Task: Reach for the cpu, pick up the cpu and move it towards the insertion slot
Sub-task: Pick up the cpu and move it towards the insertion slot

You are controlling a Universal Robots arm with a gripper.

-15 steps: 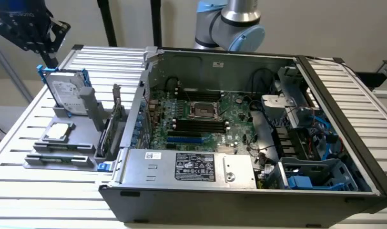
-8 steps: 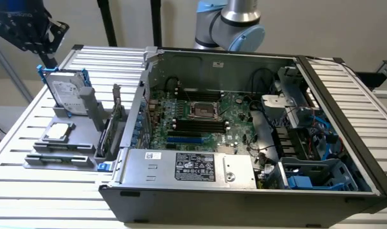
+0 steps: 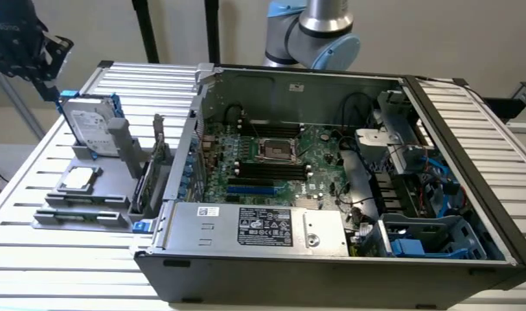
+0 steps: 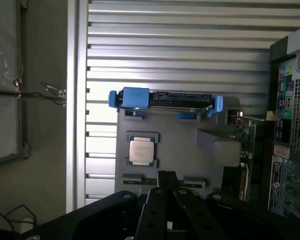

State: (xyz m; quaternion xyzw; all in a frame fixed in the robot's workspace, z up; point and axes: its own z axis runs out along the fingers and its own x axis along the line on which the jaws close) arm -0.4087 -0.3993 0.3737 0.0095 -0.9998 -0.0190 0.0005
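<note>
The cpu is seen lying on the grey holder near the drive, while the pincer is held clear of the holder, seemingly closed and empty.

The silver-grey cpu is being seen lying flat at the exterior view's left, well apart from the silver-framed insertion slot.

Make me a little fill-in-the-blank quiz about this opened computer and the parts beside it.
1. The cpu lies flat on a grey holder, not inside but ____ the computer case.
2. The hard drive standing upright on that holder has ____ rails.
3. The insertion slot on the green motherboard has ____ in it.
Missing words: outside; blue; nothing.
</note>
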